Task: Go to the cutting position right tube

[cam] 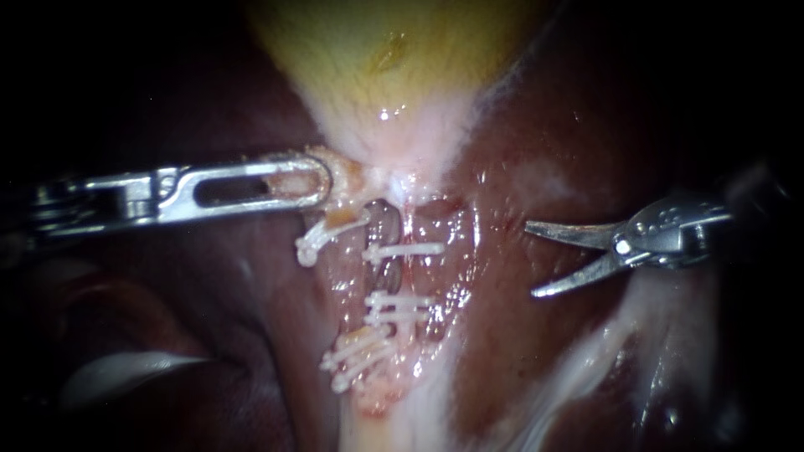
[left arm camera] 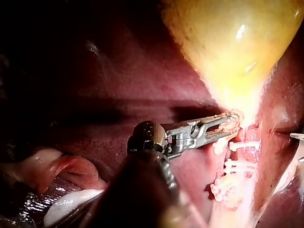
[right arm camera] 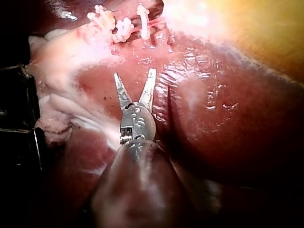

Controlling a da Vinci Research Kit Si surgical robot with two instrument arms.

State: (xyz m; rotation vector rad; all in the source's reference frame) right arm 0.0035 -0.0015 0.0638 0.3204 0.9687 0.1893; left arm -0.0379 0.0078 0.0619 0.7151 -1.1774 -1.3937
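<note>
The left instrument (cam: 323,181) had its end effector closed on the pale neck of the gallbladder (cam: 394,50). Just below that hold, the right tube (cam: 392,276) lay on the liver (cam: 519,125), crossed by three white clips (cam: 404,249). The right instrument (cam: 531,259) stood apart beside the tube, its end effector's two curved blades spread wide, holding nothing.

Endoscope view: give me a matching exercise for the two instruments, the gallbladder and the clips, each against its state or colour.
1. left instrument
2. right instrument
3. gallbladder
4. clips

a. yellow
b. open, holding nothing
c. white, lying crosswise
d. shut on tissue

Pairs: 1-d, 2-b, 3-a, 4-c
</note>
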